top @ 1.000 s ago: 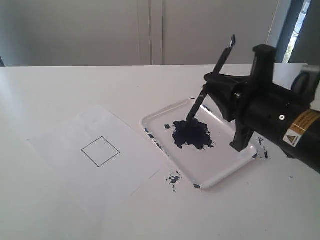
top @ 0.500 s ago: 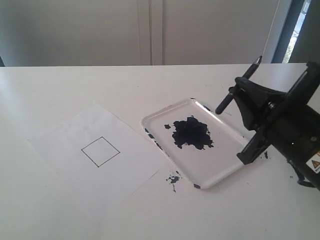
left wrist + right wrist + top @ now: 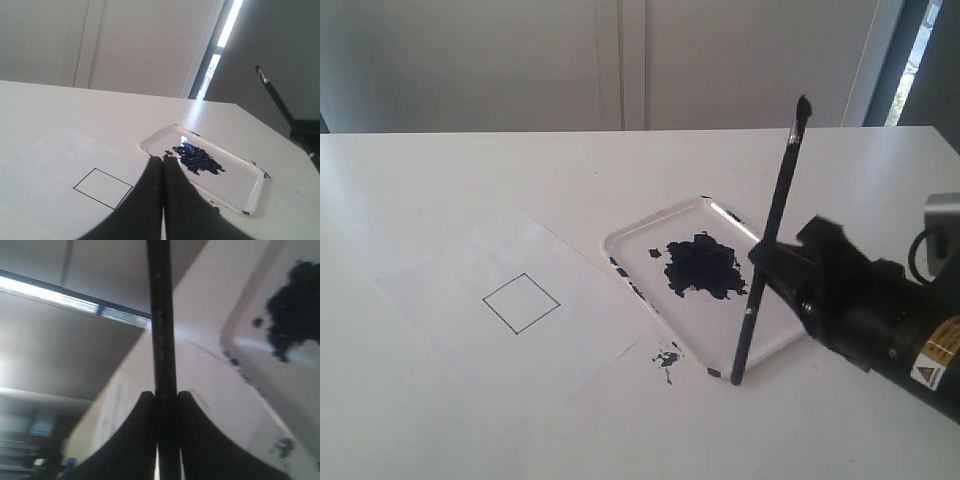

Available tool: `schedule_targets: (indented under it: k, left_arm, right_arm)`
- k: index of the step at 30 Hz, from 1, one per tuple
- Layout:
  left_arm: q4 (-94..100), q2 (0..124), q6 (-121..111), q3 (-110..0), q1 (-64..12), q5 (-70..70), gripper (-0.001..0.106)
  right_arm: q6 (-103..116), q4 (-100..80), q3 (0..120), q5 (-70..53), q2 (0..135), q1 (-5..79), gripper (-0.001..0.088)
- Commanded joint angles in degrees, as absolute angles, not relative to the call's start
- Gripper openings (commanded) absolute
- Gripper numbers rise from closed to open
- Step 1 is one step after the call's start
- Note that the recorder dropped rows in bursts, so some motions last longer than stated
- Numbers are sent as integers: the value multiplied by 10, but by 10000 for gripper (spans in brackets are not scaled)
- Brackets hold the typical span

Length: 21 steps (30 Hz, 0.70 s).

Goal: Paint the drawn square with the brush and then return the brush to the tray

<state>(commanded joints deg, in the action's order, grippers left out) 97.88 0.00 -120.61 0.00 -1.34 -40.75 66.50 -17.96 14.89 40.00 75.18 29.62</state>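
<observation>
The brush (image 3: 770, 240) stands nearly upright over the tray's near right rim, its dark tip up and its handle end low beside the rim. My right gripper (image 3: 765, 258) is shut on the brush's shaft (image 3: 161, 315) at mid-length, fingers on either side (image 3: 161, 396). The white tray (image 3: 620, 243) holds a dark blue paint blot (image 3: 700, 266). On the paper sheet (image 3: 470, 265) to the tray's left, the drawn square (image 3: 521, 302) is blank inside. My left gripper (image 3: 163, 158) is shut and empty.
Blue paint flecks (image 3: 667, 355) lie on the table by the tray's near corner. The right arm's black body (image 3: 890, 330) fills the lower right. A pale wall and a door frame (image 3: 880, 60) stand behind the white table.
The brush's lower end has left the paint blot. The right gripper swung right and toward the front, and the brush turned with it and now stands almost upright at the tray's near rim.
</observation>
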Motion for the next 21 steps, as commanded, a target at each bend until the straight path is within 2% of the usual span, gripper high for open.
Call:
schedule_targets:
  k: [3, 8, 10, 16, 21]
  left_arm:
    - [979, 0, -1206, 0, -13, -407, 0]
    - [979, 0, -1206, 0, -13, -407, 0]
    - [979, 0, -1206, 0, -13, -407, 0]
    - [979, 0, -1206, 0, -13, -407, 0]
    - [979, 0, -1206, 0, -13, -407, 0]
  right_arm:
    - [600, -125, 157, 379, 735, 296, 0]
    - [385, 46, 181, 207, 698, 296, 0]
    - [346, 80, 181, 214, 696, 296, 0]
    - [356, 76, 182, 206, 696, 296, 0]
    - [451, -25, 182, 206, 696, 296, 0]
